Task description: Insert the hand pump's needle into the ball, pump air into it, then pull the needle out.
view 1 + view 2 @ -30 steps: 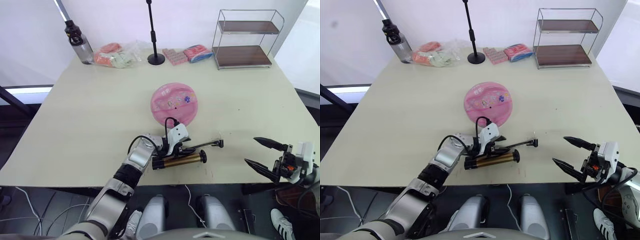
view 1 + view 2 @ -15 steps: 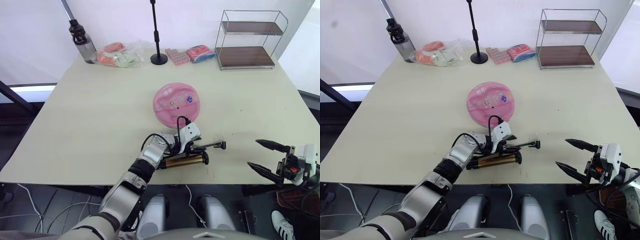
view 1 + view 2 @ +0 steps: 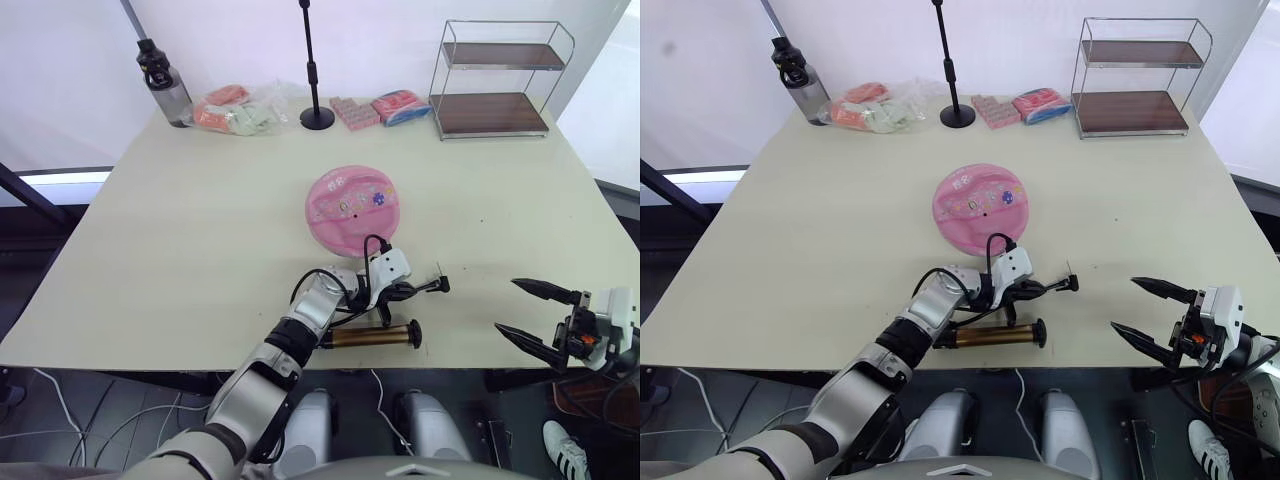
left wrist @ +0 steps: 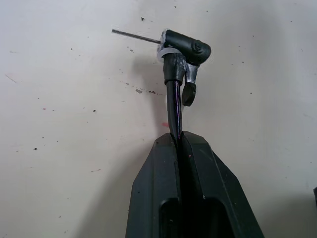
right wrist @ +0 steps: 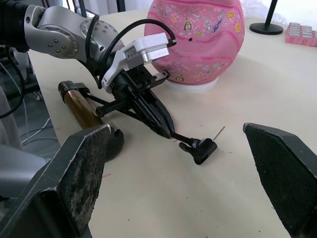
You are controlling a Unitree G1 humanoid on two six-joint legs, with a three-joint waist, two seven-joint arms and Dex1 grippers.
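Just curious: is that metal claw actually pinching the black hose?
Touching. In the left wrist view, the left gripper's fingers are shut on the hose just behind the needle.

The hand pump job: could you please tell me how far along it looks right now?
Early stage. Done: the left gripper has its fingers shut on the hose just behind the needle. In hand: the needle is off the ball, pointing over bare table, and the hand pump lies near the front edge. Left: inserting the needle, pumping, and pulling it out. The right gripper hangs open over the table's front right part.
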